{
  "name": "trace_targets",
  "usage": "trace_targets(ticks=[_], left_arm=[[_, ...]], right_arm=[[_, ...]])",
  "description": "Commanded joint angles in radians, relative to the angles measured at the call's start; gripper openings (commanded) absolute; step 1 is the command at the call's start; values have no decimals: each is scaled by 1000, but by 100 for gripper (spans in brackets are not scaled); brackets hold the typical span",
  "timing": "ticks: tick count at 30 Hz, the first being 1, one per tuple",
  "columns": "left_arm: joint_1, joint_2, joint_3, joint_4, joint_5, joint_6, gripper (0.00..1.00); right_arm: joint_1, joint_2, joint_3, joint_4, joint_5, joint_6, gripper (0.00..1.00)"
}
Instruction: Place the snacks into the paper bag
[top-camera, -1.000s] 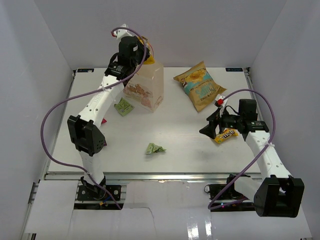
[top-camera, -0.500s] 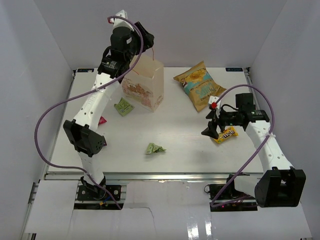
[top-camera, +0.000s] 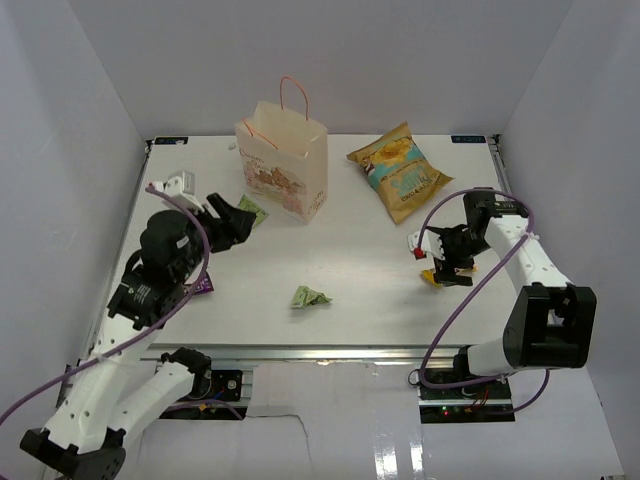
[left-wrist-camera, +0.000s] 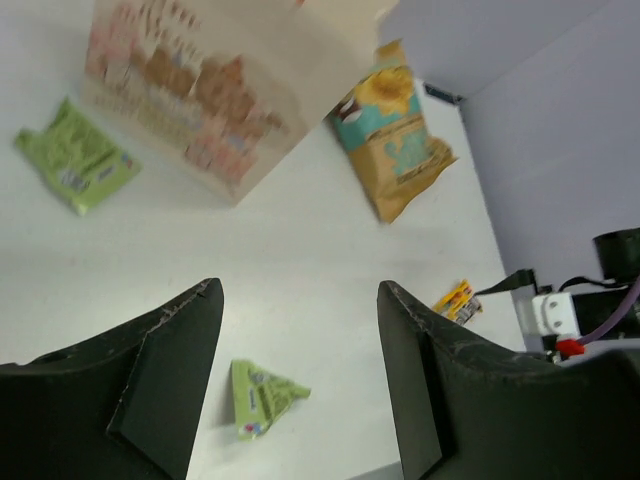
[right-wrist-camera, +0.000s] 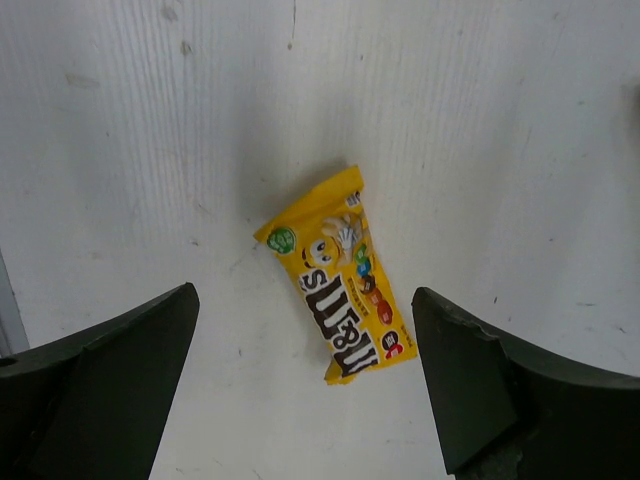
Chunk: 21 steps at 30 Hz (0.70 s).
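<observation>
Yellow candy pack (top-camera: 433, 278) is lying on the table (top-camera: 350, 250) just below the right gripper (top-camera: 447, 258) in the top view (left gripper (top-camera: 232, 220) sitting far off, jaws apart), appearing distant in the left wrist view, and resting between wide-apart empty fingers (right-wrist-camera: 110, 380) in the right wrist view, long axis slanted.

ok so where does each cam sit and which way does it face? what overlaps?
Top external: above and behind the robot, facing down on the table; left arm, left claw, right arm, right claw all show.
Left wrist: on the left arm, facing obliquely across at the paper bag and crisp bag; own open fingers frame it.
Right wrist: facing straight down at the yellow candy pack; own open fingers either side.
Shared: all three see the yellow candy pack.
</observation>
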Motion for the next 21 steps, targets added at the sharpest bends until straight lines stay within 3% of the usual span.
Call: trace_targets(ticks=[1,5,14,17,20,21], left_arm=[[7,-89,-176,-111,-37,-125,73],[7,-196,-366,-111,-21,-257,73],[7,-264,-429,-120,-27,-334,73],[7,-264,-435,-120,-24,-346,72],[7,-271,-446,-122,-23,-361,73],[7,-275,-448,-123,-26,-368,73]], right_arm=[[-8,22,-6,16,154,-125,93],[-42,79,-24,103,246,-147,94],[-42,190,-41,241,256,-102,100],[-42,208,-52,266,236,-85,91],[-42,225,-52,243,219,-75,73],[-42,230,-54,229,213,-71,63]])
